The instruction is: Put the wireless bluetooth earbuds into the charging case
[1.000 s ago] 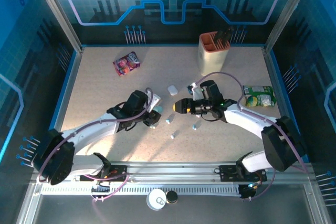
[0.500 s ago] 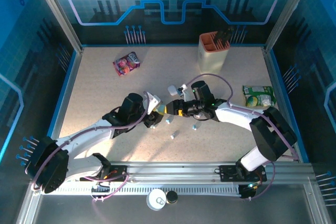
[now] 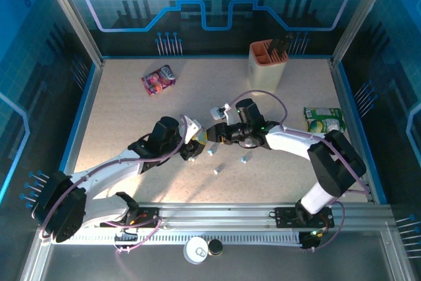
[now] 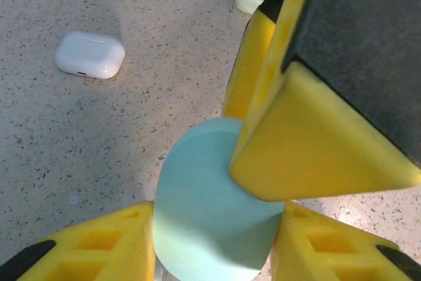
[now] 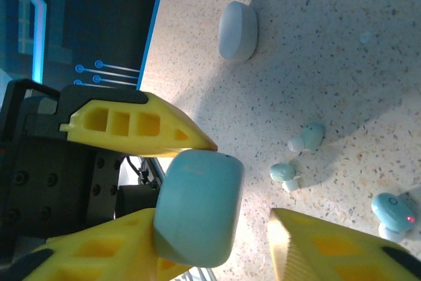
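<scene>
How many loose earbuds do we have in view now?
4, clustered centrally: one just under the left gripper, left earbud, near earbud lowest in the top view, right earbud apart to the right. Others may be hidden.

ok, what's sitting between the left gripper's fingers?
The pale blue case. In the left wrist view it fills the gap between the two yellow fingers of the left gripper, touching both, so it is gripped.
</scene>
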You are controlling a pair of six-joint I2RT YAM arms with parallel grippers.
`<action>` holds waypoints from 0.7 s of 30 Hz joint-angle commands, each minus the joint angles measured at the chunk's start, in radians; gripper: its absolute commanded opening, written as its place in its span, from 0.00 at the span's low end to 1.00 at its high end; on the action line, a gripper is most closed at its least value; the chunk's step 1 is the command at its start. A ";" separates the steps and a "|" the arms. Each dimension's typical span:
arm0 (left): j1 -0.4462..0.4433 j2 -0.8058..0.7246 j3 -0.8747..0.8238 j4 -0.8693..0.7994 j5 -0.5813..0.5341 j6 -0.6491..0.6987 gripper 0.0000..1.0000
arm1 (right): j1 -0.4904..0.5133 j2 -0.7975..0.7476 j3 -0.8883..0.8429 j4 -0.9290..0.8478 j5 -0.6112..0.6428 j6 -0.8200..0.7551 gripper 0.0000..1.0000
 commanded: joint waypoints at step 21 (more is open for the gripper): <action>-0.012 -0.150 -0.129 0.282 0.148 0.013 0.95 | -0.090 -0.159 -0.197 0.376 -0.114 0.283 0.23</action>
